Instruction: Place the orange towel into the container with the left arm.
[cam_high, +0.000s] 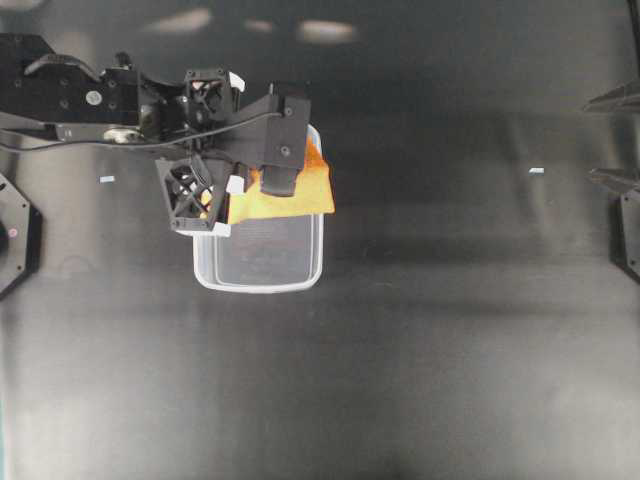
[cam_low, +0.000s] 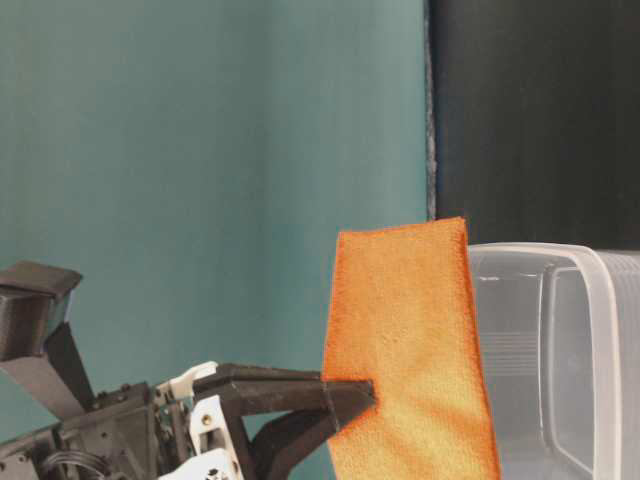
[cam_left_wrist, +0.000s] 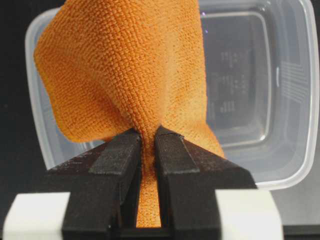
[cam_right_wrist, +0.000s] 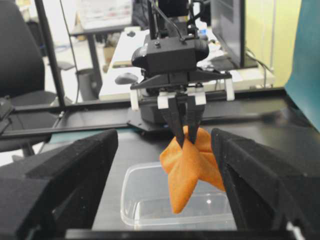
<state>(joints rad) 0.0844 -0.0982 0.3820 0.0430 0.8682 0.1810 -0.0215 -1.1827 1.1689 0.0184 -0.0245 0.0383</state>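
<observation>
Hanging over the container (cam_right_wrist: 145, 200), orange towel (cam_right_wrist: 190, 170) pinched in left tool (cam_right_wrist: 183, 131), right tool (cam_right_wrist: 165, 185) wide

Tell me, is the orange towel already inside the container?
No. The orange towel hangs above the container, pinched by the left gripper.

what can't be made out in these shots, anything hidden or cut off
- Overhead view: the left gripper and arm hide the far part of the container and much of the orange towel.
- Table-level view: the container's right side and the towel's lower end are cut off by the frame edges.
- Right wrist view: the right gripper finger bases are cropped at the frame edges.
- Embossed marks on the container floor: too faint to read.
</observation>
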